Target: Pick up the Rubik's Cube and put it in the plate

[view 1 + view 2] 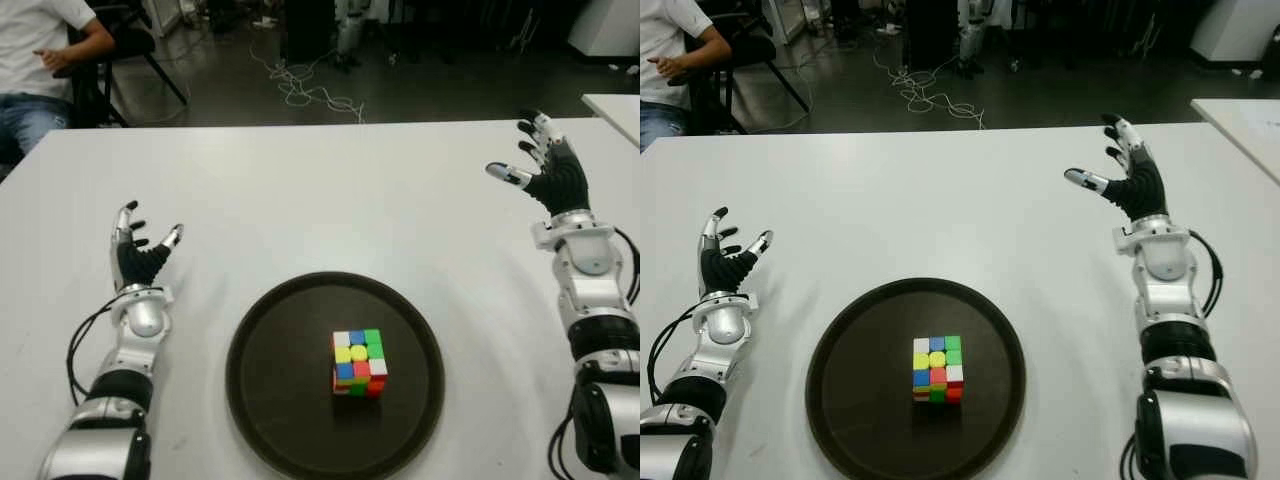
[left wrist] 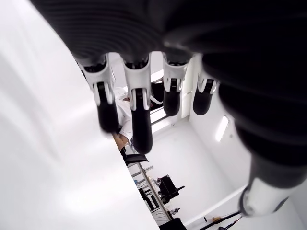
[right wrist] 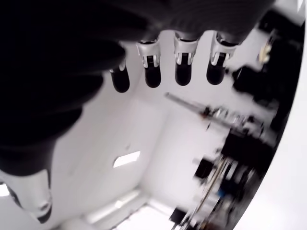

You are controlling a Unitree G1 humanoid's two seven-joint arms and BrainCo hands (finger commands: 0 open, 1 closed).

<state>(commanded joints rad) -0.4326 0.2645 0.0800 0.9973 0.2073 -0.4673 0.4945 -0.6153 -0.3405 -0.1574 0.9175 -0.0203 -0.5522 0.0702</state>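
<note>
The Rubik's Cube (image 1: 359, 362) stands inside the round dark plate (image 1: 270, 370) at the near middle of the white table (image 1: 330, 200), slightly right of the plate's centre. My left hand (image 1: 140, 250) shows to the left of the plate, fingers spread and holding nothing. Far off to the right and farther back, my right hand (image 1: 540, 160) is raised over the table with its fingers spread, also holding nothing. Both wrist views show only straight fingers (image 2: 139, 115) and fingers (image 3: 182, 62) with nothing between them.
A person in a white shirt (image 1: 40, 50) sits on a chair beyond the table's far left corner. Cables (image 1: 300, 90) lie on the floor behind the table. Another white table's corner (image 1: 615, 105) shows at the far right.
</note>
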